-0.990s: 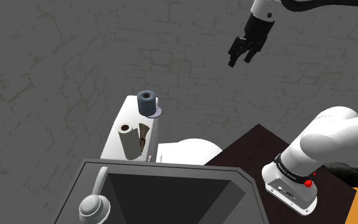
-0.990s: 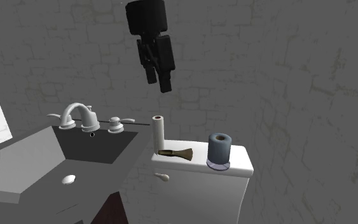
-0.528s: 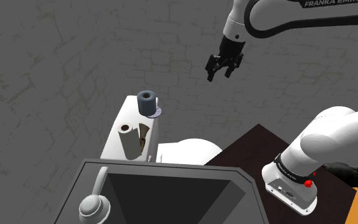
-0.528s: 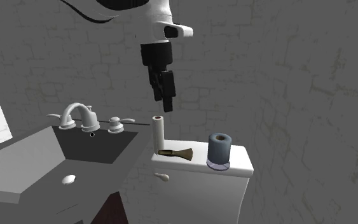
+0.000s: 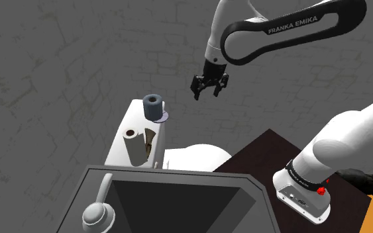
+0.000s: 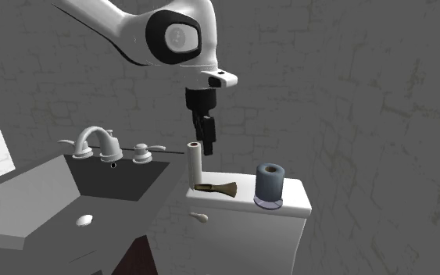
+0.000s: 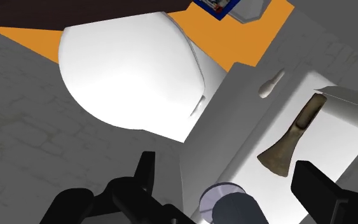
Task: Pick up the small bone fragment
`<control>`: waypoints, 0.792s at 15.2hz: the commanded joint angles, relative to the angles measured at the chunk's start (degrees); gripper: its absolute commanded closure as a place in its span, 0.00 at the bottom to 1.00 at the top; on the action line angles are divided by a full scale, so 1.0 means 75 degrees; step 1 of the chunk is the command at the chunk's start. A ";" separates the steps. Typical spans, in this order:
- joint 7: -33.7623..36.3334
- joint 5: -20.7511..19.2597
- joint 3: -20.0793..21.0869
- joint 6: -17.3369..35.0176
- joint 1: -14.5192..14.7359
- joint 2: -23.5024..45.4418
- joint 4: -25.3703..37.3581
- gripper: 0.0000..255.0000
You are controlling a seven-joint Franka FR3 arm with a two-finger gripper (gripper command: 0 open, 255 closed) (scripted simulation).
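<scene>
We see a white arm (image 5: pixel 350 139) with a black link (image 5: pixel 291 24) lettered FRANKA EMIKA, what may be a red button (image 5: pixel 321 190), and an all-black pincer (image 5: pixel 205 92).

grey roll (image 7: pixel 238 212): wholly in view | faucet (image 5: pixel 96 214): cut by edge

Bone (image 6: pixel 216 187): lying flat on the tank lid (image 6: pixel 295 205), between the tube (image 6: pixel 194 164) and the cup (image 6: pixel 270 183).
Tube: standing upright at the lid's sink-side end.
Cup: sitting on a disc (image 5: pixel 164 117) at the lid's other end.
Sink (image 6: pixel 30 205): sitting just beside the tank, tap (image 6: pixel 94 142) standing at its back edge.
Gripper (image 6: pixel 208 146): hanging in the air over the tank, touching nothing.
</scene>
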 commanded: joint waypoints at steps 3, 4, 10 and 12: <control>0.0789 -0.0170 0.0435 0.0695 -0.0034 0.1164 0.0339 0.00; 0.0997 -0.0252 0.0528 0.0848 -0.0039 0.1467 0.0450 0.00; 0.2339 -0.1014 0.0846 0.1605 0.0094 0.3380 0.1321 0.00; 0.2781 -0.1313 0.0834 0.1781 0.0233 0.4031 0.1691 0.00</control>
